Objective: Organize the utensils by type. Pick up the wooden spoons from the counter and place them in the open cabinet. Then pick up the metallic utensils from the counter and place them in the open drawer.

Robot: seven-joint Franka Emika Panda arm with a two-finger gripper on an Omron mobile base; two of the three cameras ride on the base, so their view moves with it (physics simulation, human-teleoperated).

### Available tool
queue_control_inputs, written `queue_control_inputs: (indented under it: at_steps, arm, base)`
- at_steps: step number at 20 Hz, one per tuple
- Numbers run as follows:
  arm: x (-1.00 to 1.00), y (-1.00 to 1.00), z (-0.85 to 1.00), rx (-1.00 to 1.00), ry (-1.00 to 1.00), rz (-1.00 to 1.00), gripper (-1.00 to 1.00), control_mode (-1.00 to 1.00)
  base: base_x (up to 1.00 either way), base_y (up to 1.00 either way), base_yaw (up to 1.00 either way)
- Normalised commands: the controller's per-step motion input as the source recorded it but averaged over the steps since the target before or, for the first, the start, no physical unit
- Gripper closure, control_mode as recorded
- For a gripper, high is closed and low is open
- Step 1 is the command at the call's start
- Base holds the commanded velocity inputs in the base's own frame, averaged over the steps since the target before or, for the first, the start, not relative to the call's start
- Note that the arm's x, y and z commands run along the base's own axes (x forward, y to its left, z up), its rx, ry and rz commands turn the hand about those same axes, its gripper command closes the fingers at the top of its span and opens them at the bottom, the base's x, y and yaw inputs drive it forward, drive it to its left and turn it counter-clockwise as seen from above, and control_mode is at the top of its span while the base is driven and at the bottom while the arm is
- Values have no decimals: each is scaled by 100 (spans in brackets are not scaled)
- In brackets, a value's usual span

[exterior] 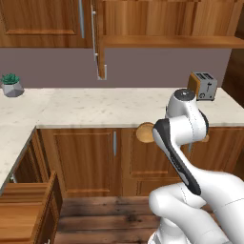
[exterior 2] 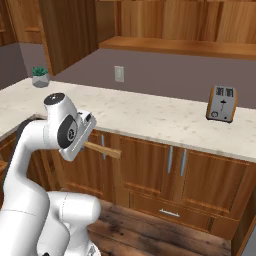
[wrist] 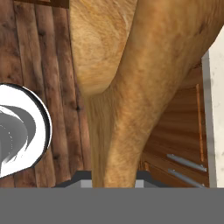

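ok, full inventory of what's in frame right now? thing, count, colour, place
wooden spoon: 1, light tan, held in the claw in front of the base cabinets; bowl pokes out left of the arm in the left base view, handle sticks out in the right base view
counter: 1, beige speckled, over the base cabinets
open cabinet: 1, reddish-brown, on the wall above the counter, door swung out
open drawer: 1, reddish-brown, lower left, pulled out
toaster: 1, orange and silver, right end of the counter
potted plant: 1, green in a grey pot, far left of the counter
wall outlet: 1, pale, on the grey backsplash
claw: 1, white and dark, shut on the wooden spoon
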Motion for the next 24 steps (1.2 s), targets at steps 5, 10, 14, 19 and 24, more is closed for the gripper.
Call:
queue_control_inputs:
  at_steps: [5,10,14,19,24]
  arm:
    - [0,0,0,0,0,0,100,100]
    - [0,0,0,0,0,0,100,100]
    - [0,0,0,0,0,0,100,100]
    - [0,0,0,0,0,0,100,100]
    - [0,0,0,0,0,0,100,100]
  base:
    - [57,-49,-9]
    - [56,-47,-12]
    - [55,-48,-9]
    - [54,-39,-5]
    - [52,-29,-3]
